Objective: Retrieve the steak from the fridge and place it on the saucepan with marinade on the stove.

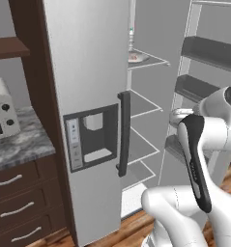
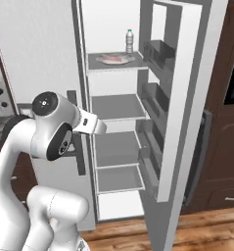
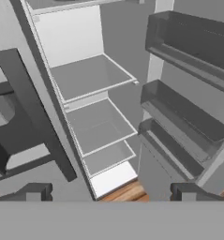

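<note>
From the left base view, the fridge [image 1: 88, 96] stood with its right door swung open and its left door, the one with the dispenser recess and dark bar handle, closed. On the top shelf, past the edge of the closed door, part of the steak [image 1: 134, 57] showed as a pinkish patch on a pale plate [image 1: 142, 59], with the lower shelves bare beneath it. A microwave [image 1: 2, 112] sat on the stone desk [image 1: 20, 144] to the left, well apart from the work.

From the right base view, the steak [image 2: 114, 59] lay flat on that plate on the highest shelf, with a small bottle [image 2: 129, 41] standing just behind it to the right. The arm's wrist and hand were raised in front of the closed door, well below that shelf.

In the hand view, the end effector [image 3: 110, 192] had its 2 dark tips spread as wide as they go, with nothing between them. It looked at the lower shelves and the door bins [image 3: 188, 117]; the steak's shelf sat just beyond the top edge.

As a judgement, the slab would be light, soft and floppy, and probably slick, so it could sag or slide out of a loose hold. Pinching it across its short width near the middle, with 1 finger slipped under the edge at the plate's rim, seemed the safest hold. The bottle close by could be knocked over on the approach.
</note>
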Available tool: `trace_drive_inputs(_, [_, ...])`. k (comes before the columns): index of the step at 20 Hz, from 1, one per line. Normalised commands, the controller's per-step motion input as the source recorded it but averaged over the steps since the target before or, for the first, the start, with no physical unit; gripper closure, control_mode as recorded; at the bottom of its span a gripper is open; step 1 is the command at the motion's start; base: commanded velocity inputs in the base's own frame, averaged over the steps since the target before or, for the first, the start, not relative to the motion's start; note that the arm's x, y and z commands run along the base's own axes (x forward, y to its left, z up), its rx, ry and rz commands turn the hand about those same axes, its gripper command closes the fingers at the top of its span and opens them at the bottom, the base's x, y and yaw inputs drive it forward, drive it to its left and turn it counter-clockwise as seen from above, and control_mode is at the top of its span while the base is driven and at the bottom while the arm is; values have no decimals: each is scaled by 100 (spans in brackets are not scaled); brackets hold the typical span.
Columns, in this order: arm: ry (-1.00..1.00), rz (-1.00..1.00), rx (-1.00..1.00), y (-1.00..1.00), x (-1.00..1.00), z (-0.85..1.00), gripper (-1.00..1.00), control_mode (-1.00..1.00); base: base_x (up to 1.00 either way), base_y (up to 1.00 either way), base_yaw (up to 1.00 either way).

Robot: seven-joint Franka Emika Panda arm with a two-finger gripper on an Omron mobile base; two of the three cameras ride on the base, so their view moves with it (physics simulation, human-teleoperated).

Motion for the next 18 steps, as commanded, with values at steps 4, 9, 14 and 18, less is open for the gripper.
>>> trace_drive_inputs(4, [0, 0, 0, 0, 0, 0, -100, 100, 48, -36, 0])
trace_drive_inputs(9, [0, 0, 0, 0, 0, 0, -100, 100, 85, -1, 0])
trace_drive_inputs(14, [0, 0, 0, 0, 0, 0, -100, 100, 83, -2, -3])
trace_drive_inputs(18, [0, 0, 0, 0, 0, 0, -100, 100, 70, -18, -6])
